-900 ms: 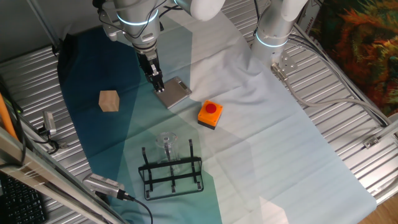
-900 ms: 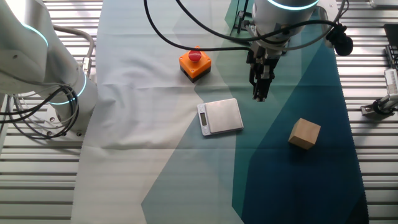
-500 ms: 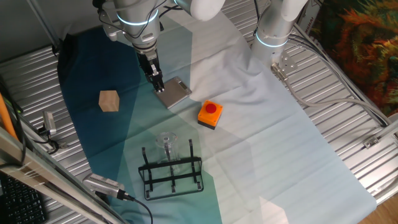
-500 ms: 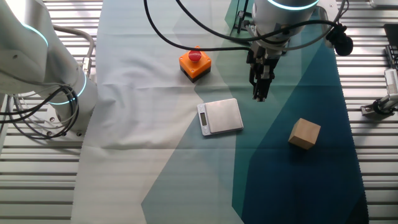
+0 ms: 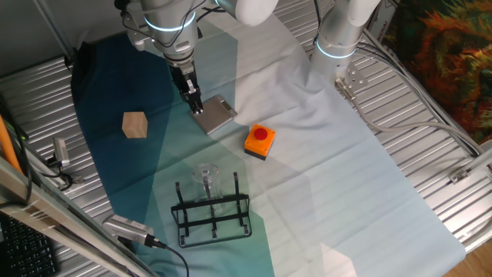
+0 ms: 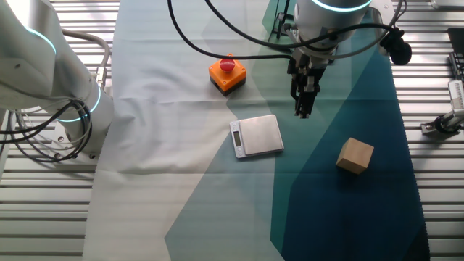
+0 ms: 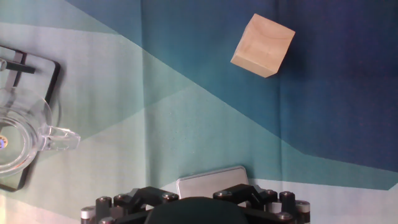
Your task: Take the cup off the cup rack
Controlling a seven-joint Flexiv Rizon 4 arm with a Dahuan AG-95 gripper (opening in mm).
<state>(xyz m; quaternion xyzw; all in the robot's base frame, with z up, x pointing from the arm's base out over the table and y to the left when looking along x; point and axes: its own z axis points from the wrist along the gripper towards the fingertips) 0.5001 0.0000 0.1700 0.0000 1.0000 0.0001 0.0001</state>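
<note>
The clear glass cup (image 5: 206, 174) sits upside down on a prong of the black wire cup rack (image 5: 212, 213) at the front of the table. In the hand view the cup (image 7: 20, 138) is at the left edge, over the rack's frame (image 7: 55, 73). My gripper (image 5: 197, 105) hangs above the cloth beside the grey digital scale, well behind the rack and apart from the cup. Its fingers look pressed together and hold nothing. It also shows in the other fixed view (image 6: 301, 109). The fingertips are out of the hand view.
A tan wooden cube (image 5: 134, 125) lies left of the gripper. A flat grey digital scale (image 5: 216, 115) lies just right of it. An orange button box (image 5: 260, 141) stands between the scale and the rack. A second arm's base (image 5: 334, 46) stands at the back.
</note>
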